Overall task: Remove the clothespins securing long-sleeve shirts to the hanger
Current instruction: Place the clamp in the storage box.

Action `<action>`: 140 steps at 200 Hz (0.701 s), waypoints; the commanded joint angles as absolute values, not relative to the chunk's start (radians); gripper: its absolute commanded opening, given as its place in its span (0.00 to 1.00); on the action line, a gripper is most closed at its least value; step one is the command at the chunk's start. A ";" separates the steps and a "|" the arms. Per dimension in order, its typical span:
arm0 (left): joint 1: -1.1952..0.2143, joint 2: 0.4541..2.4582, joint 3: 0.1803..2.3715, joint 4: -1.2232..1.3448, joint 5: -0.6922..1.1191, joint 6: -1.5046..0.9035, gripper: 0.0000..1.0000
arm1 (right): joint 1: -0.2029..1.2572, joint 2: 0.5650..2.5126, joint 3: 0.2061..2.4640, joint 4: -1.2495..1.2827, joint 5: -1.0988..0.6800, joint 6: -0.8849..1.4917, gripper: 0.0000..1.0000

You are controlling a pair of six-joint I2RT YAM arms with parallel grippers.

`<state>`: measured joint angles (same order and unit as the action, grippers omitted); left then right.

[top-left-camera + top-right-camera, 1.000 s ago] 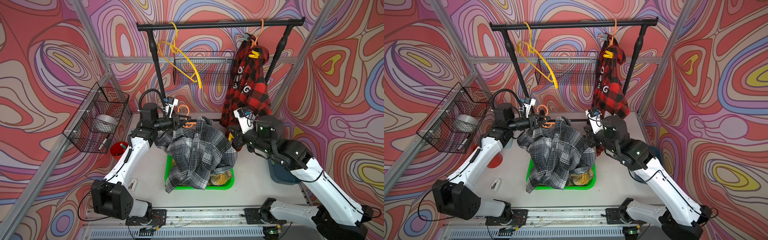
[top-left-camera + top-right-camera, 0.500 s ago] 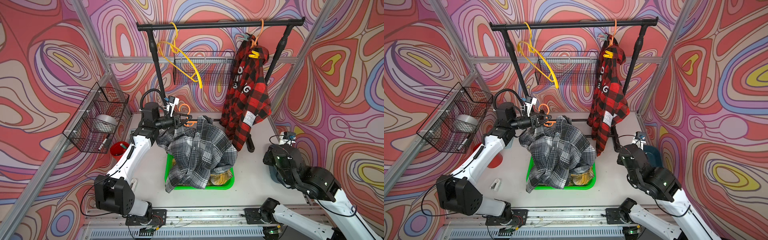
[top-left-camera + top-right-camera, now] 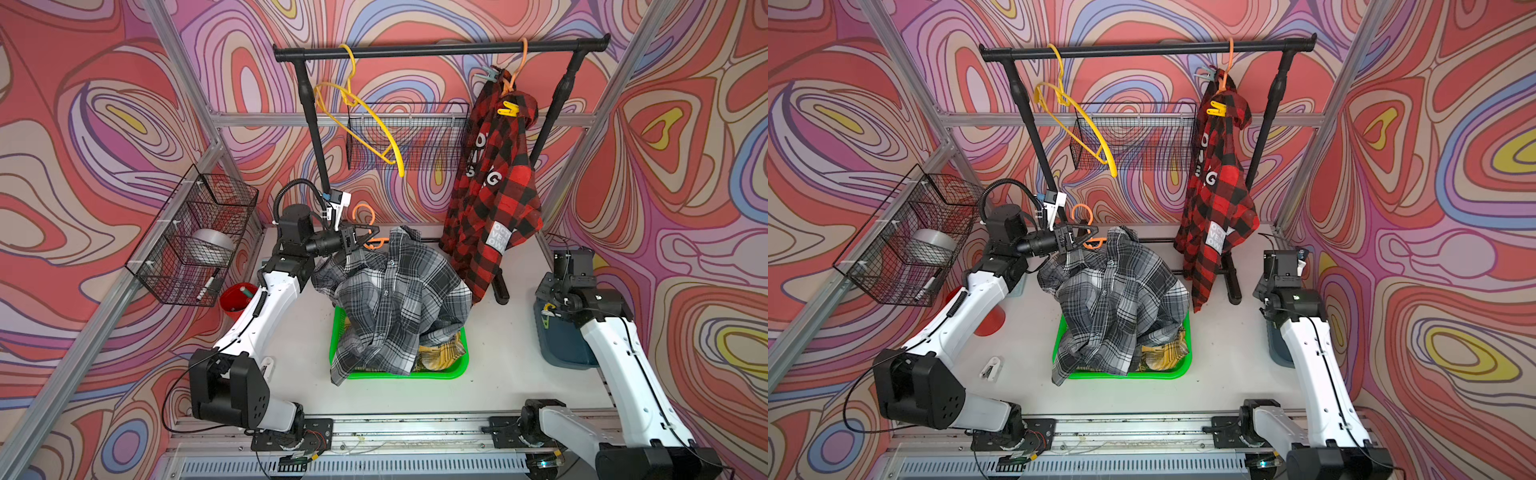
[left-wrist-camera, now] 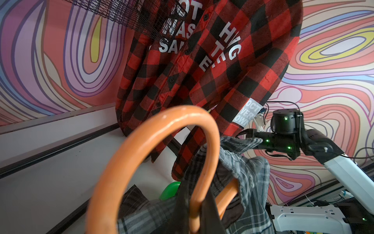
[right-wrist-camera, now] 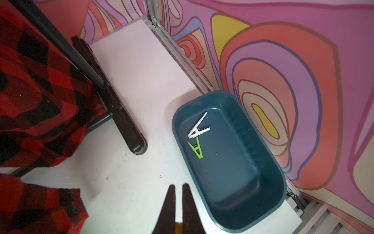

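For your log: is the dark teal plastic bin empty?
Not empty: the dark teal plastic bin holds a white plastic clothespin and a green plastic clothespin.

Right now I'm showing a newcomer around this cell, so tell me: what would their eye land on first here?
First the red-black buffalo check shirt hanging at the right end of the black rail, a yellow clothespin clipped near its top. Next the grey plaid shirt heaped over the green tray at the table's centre, with the left gripper shut on the orange hanger it drapes from.
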<state>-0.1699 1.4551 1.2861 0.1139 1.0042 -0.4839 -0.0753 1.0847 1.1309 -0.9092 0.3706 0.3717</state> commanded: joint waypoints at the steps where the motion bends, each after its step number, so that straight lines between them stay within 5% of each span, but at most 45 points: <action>1: -0.163 1.434 1.282 0.163 1.021 -0.494 0.00 | -0.139 1.135 1.110 -0.774 0.261 0.272 0.00; 95: -0.164 1.434 1.278 0.170 1.010 -0.499 0.00 | -0.381 1.361 0.963 -0.464 0.260 0.304 0.00; 115: -0.164 1.434 1.278 0.165 1.011 -0.497 0.00 | -0.402 1.416 0.990 -0.467 0.276 0.309 0.32; 140: -0.163 1.438 1.281 0.172 1.011 -0.504 0.00 | -0.417 1.437 1.024 -0.462 0.248 0.327 0.54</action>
<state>-0.1692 1.4551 1.2842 0.1192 1.0027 -0.4839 -0.4015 1.4265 0.9741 -0.4992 0.2512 0.3073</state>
